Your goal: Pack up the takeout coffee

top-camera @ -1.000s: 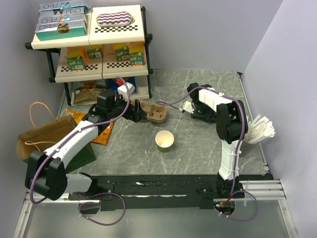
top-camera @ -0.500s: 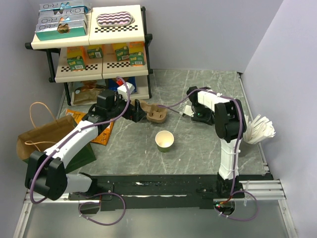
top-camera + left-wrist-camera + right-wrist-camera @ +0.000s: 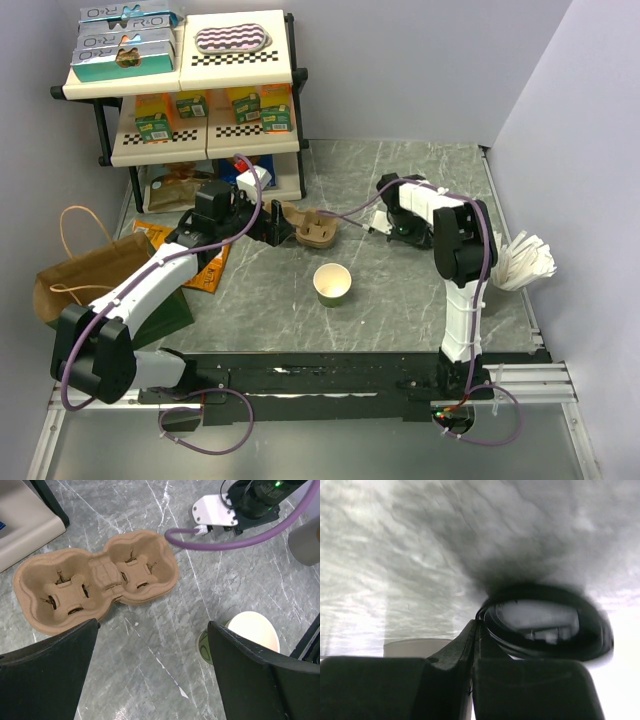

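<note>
Two grippers inspected, with every position taken from the brown cup carrier (image 3: pixel 107 575).

Your left gripper (image 3: pixel 152 625) stands with its fingers spread wide and nothing between them. It hovers over bare table (image 3: pixel 400 300) just off the carrier's left end as the top view shows it. In its own wrist view the carrier lies ahead of the fingertips, not touching them.

Your right gripper (image 3: pixel 475 625) is out to the right of the carrier and apart from it, nose down on the table. Its fingers are pressed together, and their tips sit at the left edge of a round black lid (image 3: pixel 540 622) lying on the marble. You cannot tell from the blurred wrist view whether the lid's rim is pinched between them.

The takeout coffee (image 3: pixel 332 283), a green cup with a cream inside, stands upright and without a lid. It is on the near side of the carrier, toward the arm bases, apart from the carrier and from both grippers.

Both wells of the carrier hold nothing. A grey cup (image 3: pixel 305 540) stands beyond the right gripper from the carrier. The shelf rack (image 3: pixel 190 90) stands behind the carrier to its left. The brown paper bag (image 3: pixel 90 275) lies well to the carrier's left.
</note>
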You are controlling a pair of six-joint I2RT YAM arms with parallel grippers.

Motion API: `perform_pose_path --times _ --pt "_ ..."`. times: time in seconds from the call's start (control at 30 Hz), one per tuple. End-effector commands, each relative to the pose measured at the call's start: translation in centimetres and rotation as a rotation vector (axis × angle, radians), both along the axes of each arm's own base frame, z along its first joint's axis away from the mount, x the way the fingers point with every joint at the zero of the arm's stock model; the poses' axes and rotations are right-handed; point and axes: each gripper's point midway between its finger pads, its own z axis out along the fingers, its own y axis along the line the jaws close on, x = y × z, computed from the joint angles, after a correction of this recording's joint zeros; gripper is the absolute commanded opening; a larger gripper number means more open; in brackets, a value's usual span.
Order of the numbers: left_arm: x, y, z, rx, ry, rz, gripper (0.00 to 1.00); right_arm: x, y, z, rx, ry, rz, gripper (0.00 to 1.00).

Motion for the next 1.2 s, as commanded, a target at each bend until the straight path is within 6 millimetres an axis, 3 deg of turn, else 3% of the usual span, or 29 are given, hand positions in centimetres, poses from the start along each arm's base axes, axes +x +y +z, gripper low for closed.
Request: perform_pose_path --times 0.0,0.47,0.5,0.53,0.57,0.6,0.63,0.7,0.8,1.0,1.17 --pt "1.0 -0.4 2.4 -0.023 -0.072 -0.011 0.97 1.8 -0.1 6.0 0.041 -0.171 -0.029 0.0" --pt "0.8 -1.1 3.0 0.013 -0.113 -0.082 0.97 1.8 2.4 12.9 0.326 -0.276 -0.236 0.0" --pt "0.4 -1.5 3.4 0.012 -0.125 -0.119 0.97 1.5 3.6 13.2 0.403 -0.246 -0.247 0.0" --pt "0.0 -1.6 3.7 0.021 -0.144 -0.145 0.97 2.1 4.5 14.9 0.475 -0.271 -0.259 0.0" --pt "-0.3 -1.6 3.7 0.066 -0.193 -0.194 0.97 0.8 5.3 15.5 0.515 -0.217 -0.283 0.0" --pt "-0.7 -1.7 3.8 0.084 -0.221 -0.224 0.97 -0.1 8.1 16.3 0.665 -0.144 -0.274 0.0" --pt "-1.2 -1.7 4.3 0.126 -0.299 -0.27 0.97 -0.1 9.5 18.7 0.761 -0.151 -0.247 0.0" --pt "-2.3 -2.0 4.3 0.173 -0.377 -0.35 0.97 -2.9 13.2 21.7 0.982 -0.051 -0.196 0.0" --pt "-3.5 -2.4 5.2 0.273 -0.579 -0.485 0.99 -5.5 15.7 24.1 1.131 -0.011 -0.112 0.0" --pt "-3.6 -4.7 9.2 0.336 -0.875 -0.603 0.97 -9.7 20.2 25.5 1.241 0.099 0.031 0.0" --pt "-3.6 -6.4 9.8 0.427 -1.052 -0.689 0.97 -11.3 22.3 26.4 1.338 0.19 0.023 0.0"
